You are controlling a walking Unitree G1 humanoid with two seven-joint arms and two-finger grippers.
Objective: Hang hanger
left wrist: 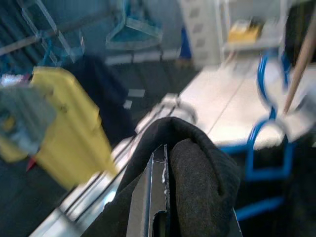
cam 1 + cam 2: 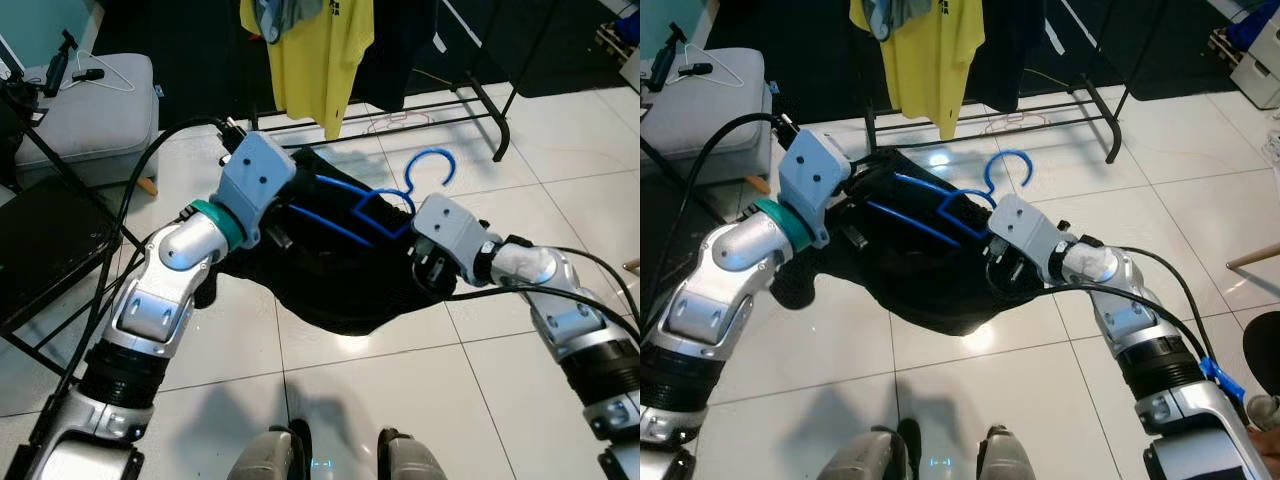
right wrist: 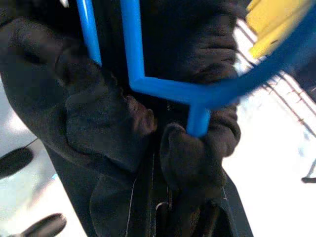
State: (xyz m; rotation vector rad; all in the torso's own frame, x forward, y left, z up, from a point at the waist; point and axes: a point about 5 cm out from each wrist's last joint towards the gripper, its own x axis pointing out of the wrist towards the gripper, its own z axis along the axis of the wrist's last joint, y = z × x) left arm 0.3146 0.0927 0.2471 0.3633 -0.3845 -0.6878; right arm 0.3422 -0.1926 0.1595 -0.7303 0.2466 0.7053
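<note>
A blue plastic hanger point(image 2: 372, 211) lies threaded in a black garment point(image 2: 330, 285), held up over the tiled floor between my two arms. Its hook point(image 2: 434, 160) sticks out toward the clothes rack. My left gripper point(image 1: 165, 148) is shut on a fold of the garment at the hanger's left end, its fingers wrapped in cloth. My right gripper point(image 3: 158, 136) is shut on bunched black cloth right under the hanger's neck point(image 3: 197, 118), below the hook. The rest of the garment sags beneath both grippers.
A black clothes rack point(image 2: 470, 110) stands ahead, with a yellow T-shirt point(image 2: 312, 60) hanging on it and a thin pink hanger point(image 2: 400, 122) on the floor by its base. A grey ottoman point(image 2: 95, 115) with a white hanger sits far left, above a dark folding stand point(image 2: 45, 250).
</note>
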